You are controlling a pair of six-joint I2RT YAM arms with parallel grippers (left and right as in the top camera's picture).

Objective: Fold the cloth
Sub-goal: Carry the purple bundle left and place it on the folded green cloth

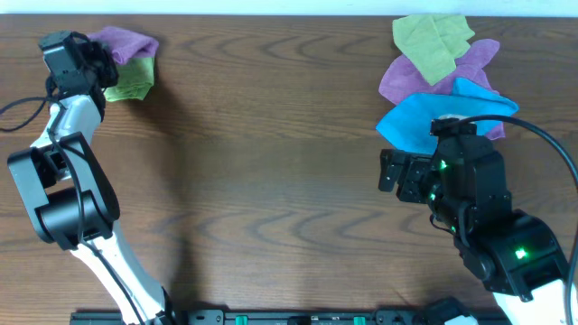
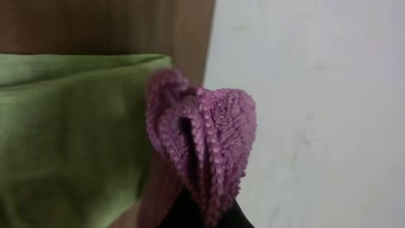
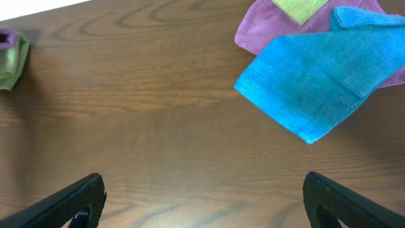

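Observation:
The cloth [image 1: 128, 41], a purple-magenta towel, lies bunched at the table's far left corner, partly on a green cloth [image 1: 132, 83]. My left gripper [image 1: 102, 60] is shut on the cloth. In the left wrist view, bunched folds of the cloth [image 2: 209, 136] rise out of the shut gripper [image 2: 212, 218], and the green cloth [image 2: 63, 139] lies just left of them. My right gripper [image 1: 397, 171] hangs open over bare wood at the right, its fingers wide apart [image 3: 202, 199] with nothing between them. The right wrist view shows the cloth [image 3: 5, 38] small at the far left edge.
A pile at the far right holds a yellow-green cloth [image 1: 433, 41], a second purple cloth [image 1: 402, 77] and a bright blue cloth [image 1: 424, 117] [image 3: 316, 82] just ahead of my right gripper. The table's far edge runs right behind the left gripper.

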